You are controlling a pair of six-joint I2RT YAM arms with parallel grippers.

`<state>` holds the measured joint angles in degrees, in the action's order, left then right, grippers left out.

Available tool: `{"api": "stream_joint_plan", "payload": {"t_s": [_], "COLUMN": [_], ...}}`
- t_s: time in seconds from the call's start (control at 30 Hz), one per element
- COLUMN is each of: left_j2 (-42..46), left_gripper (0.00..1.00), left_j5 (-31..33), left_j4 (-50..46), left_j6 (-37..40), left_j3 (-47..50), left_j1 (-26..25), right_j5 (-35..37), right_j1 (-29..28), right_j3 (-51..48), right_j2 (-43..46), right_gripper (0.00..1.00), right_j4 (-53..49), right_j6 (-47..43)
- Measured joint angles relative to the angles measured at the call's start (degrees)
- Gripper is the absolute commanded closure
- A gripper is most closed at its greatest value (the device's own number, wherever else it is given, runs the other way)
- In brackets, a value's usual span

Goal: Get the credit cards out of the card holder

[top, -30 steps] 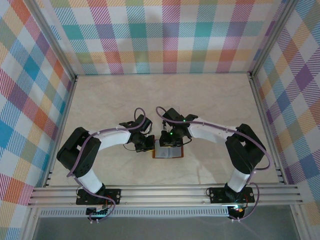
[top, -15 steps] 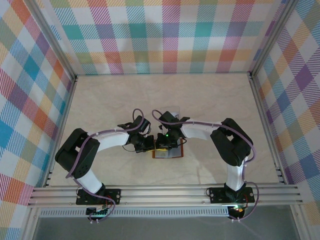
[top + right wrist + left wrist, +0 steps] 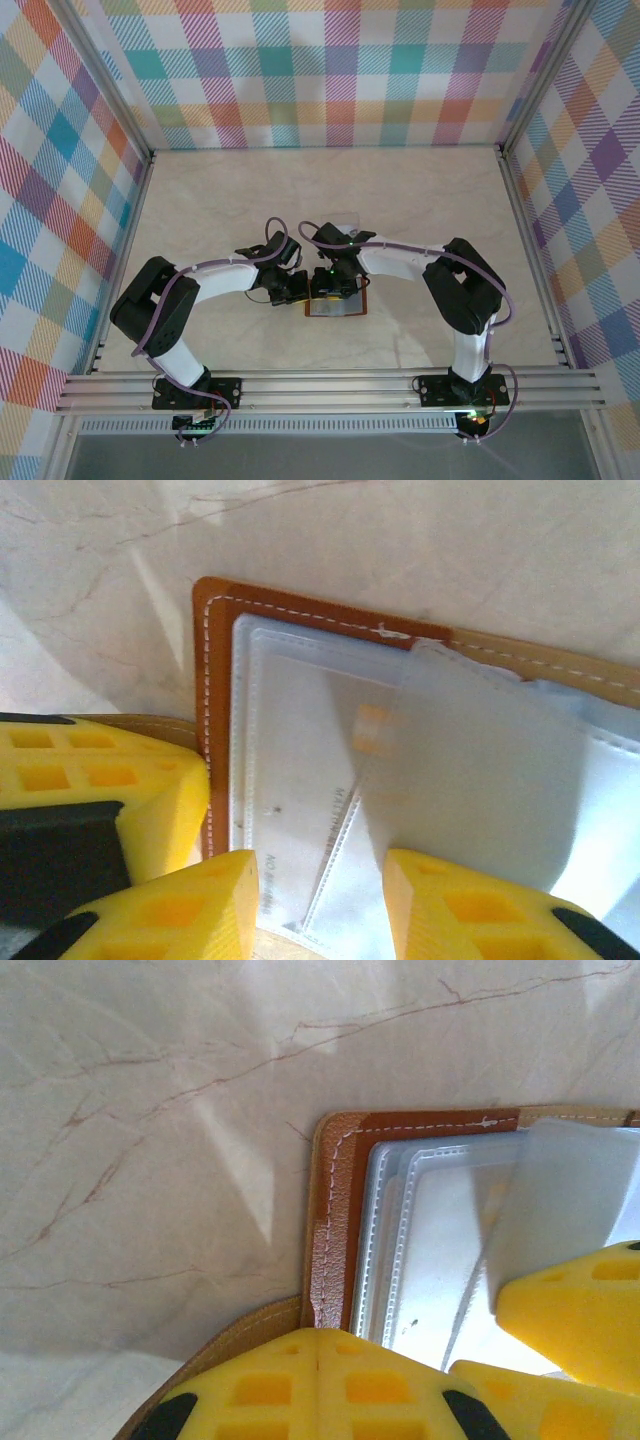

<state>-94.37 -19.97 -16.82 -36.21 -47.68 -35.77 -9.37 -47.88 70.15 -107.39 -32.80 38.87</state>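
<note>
Reddish-brown leather card holder, lying open and flat at the table's centre front, between my two grippers, long axis left to right along the near edge. White stitching borders the leather, with pale grey-blue pockets inside. One translucent plastic leaf lies skewed across the pockets, a corner reaching the stitched border. My left gripper: pads pressed together on the holder's edge. My right gripper: fingers partly apart, astride the leaf's lower end, no grip that I can make out. Marble-look table; plaid walls.
</note>
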Motion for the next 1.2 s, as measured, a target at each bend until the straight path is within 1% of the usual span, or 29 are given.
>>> {"api": "stream_joint_plan", "payload": {"t_s": [0.3,0.5,1.0,1.2], "left_j2": [0.0,0.0,-0.9,-1.0], "left_gripper": [0.98,0.98,0.97,0.97], "left_j5": [0.0,0.0,0.1,0.6], "left_j4": [-0.1,-0.2,-2.9,-6.3], "left_j6": [0.4,0.9,1.5,1.5], "left_j3": [0.0,-0.1,-2.1,-3.4], "left_j1": [0.0,0.0,0.0,-0.1], "right_j5": [8.8,12.9,17.5,19.1], "right_j1": [-1.6,-1.7,-1.7,-1.7], "right_j3": [3.6,4.4,4.0,2.9], "right_j2": [0.0,0.0,1.4,1.8], "right_gripper": [0.52,0.51,0.54,0.54], "right_j4": [-8.9,-12.3,-15.3,-15.3], "right_j6": [-1.2,-1.7,-2.1,-2.4]}}
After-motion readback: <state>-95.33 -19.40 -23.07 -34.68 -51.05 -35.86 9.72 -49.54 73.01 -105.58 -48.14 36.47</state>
